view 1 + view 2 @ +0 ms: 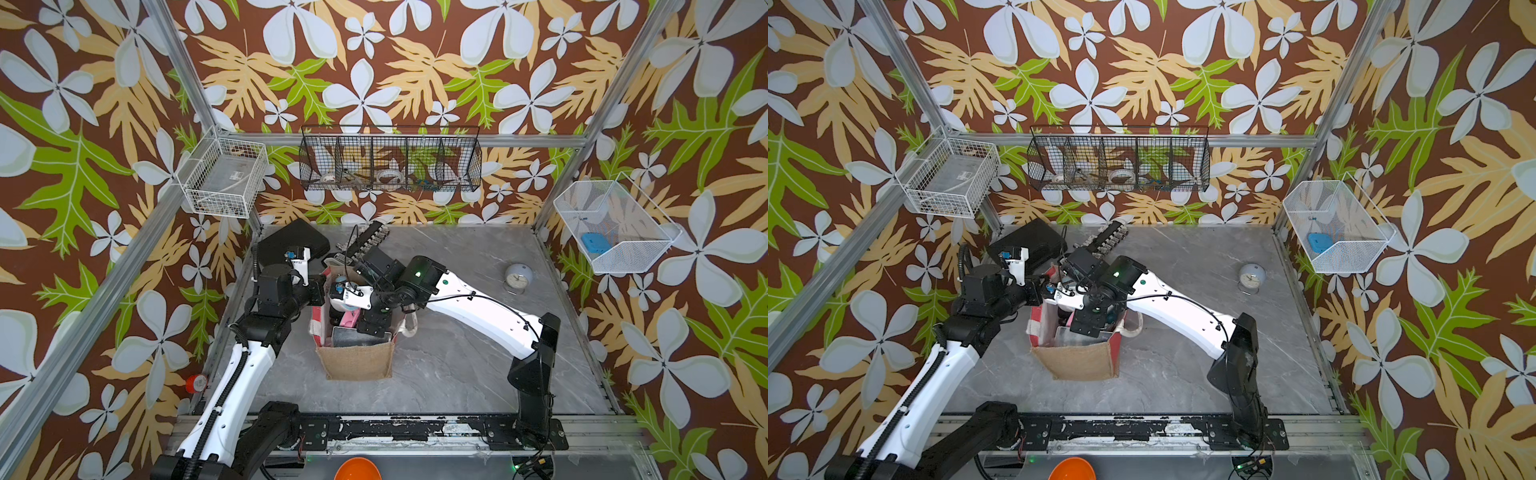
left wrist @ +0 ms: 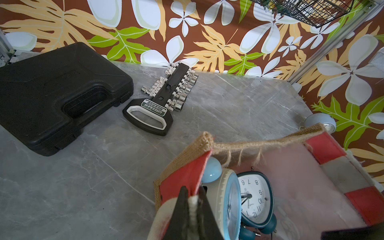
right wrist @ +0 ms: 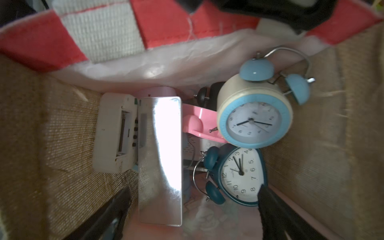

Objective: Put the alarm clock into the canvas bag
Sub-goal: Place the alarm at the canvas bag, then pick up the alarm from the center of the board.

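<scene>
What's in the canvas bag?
Inside the canvas bag: a cream-and-blue twin-bell clock, a teal clock, a white device, a mirrored panel, a pink item. Anything beneath them is covered.

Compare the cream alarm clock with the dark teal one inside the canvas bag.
The cream clock has a round case with light blue rim and bells; the teal clock has a rounded-triangular case with dark teal bells. The cream clock overlaps the teal clock's edge. Both are twin-bell, white-faced, and lie inside the canvas bag.

Boxy tan burlap tote with red-and-white striped sides (image 1: 356,361): upright mid-table, mouth open. Cream round twin-bell alarm clock with light-blue rim (image 3: 254,120): inside tote, face up, tilted, apparently resting on other contents.
</scene>
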`<control>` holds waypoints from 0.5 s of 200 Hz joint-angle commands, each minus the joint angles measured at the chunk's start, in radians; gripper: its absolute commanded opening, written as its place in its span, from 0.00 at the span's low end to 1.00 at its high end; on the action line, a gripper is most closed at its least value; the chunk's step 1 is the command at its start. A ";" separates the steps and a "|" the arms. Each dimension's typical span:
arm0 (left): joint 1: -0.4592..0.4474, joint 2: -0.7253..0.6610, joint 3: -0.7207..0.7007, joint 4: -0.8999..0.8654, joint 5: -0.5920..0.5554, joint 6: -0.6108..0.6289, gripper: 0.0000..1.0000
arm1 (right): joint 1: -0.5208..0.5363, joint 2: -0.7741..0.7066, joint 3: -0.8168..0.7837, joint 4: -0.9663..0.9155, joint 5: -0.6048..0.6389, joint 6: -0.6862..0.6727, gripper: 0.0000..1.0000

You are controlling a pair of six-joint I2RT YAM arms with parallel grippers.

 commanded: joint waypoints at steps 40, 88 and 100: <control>0.002 -0.006 0.013 0.099 0.001 -0.006 0.00 | -0.057 -0.071 -0.024 0.128 0.222 0.327 0.93; 0.002 -0.005 0.013 0.099 0.001 -0.004 0.00 | -0.138 -0.118 -0.054 0.121 0.324 0.568 0.93; 0.001 -0.005 0.013 0.099 0.001 -0.005 0.00 | -0.162 -0.141 -0.091 0.132 0.351 0.585 0.93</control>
